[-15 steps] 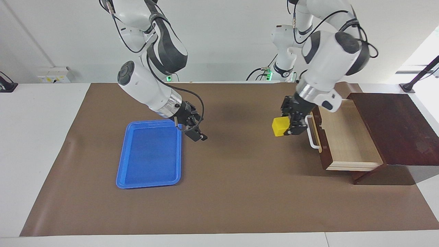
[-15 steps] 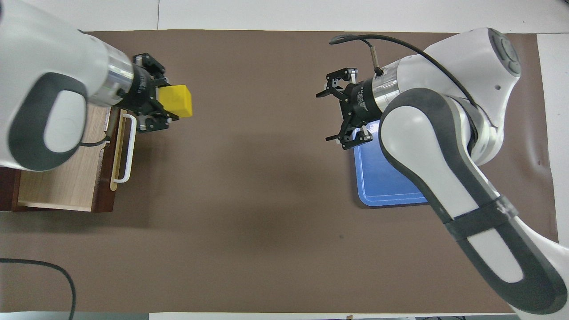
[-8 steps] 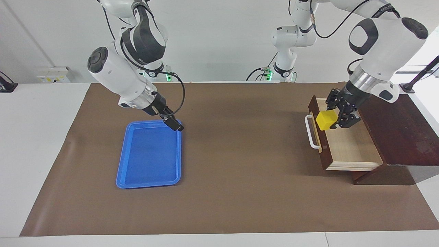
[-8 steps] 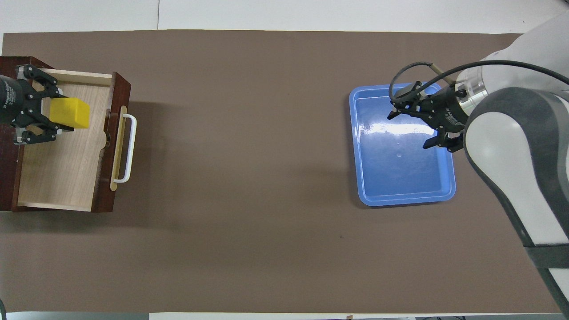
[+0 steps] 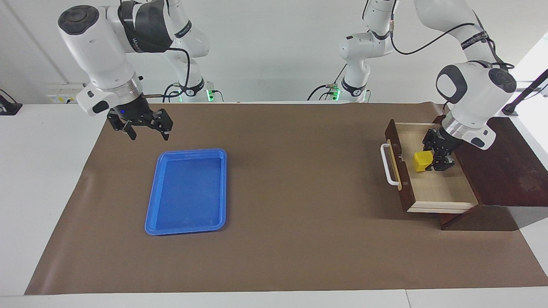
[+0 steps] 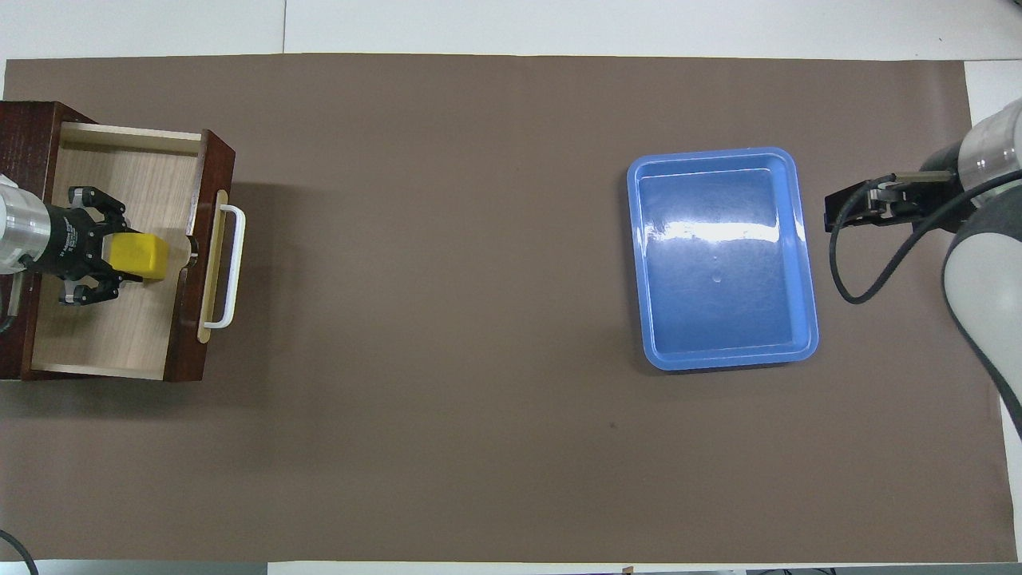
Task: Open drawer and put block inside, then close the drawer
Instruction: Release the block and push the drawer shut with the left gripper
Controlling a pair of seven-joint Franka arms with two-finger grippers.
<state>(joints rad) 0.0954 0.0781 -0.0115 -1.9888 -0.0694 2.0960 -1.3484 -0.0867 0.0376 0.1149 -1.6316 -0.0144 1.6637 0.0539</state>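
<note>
The drawer stands pulled open out of its dark wooden box, at the left arm's end of the table. Its white handle faces the table's middle. My left gripper is down inside the drawer, shut on the yellow block, low over the pale drawer floor. The overhead view shows the same: the left gripper holds the block just inside the drawer front. My right gripper is open and empty, up over the brown mat beside the blue tray.
An empty blue tray lies on the brown mat toward the right arm's end; it also shows in the overhead view. The right gripper hangs off the tray's edge there.
My left gripper carried the block from in front of the handle over the drawer front and down into the drawer. My right gripper pulled back off the tray and rose.
</note>
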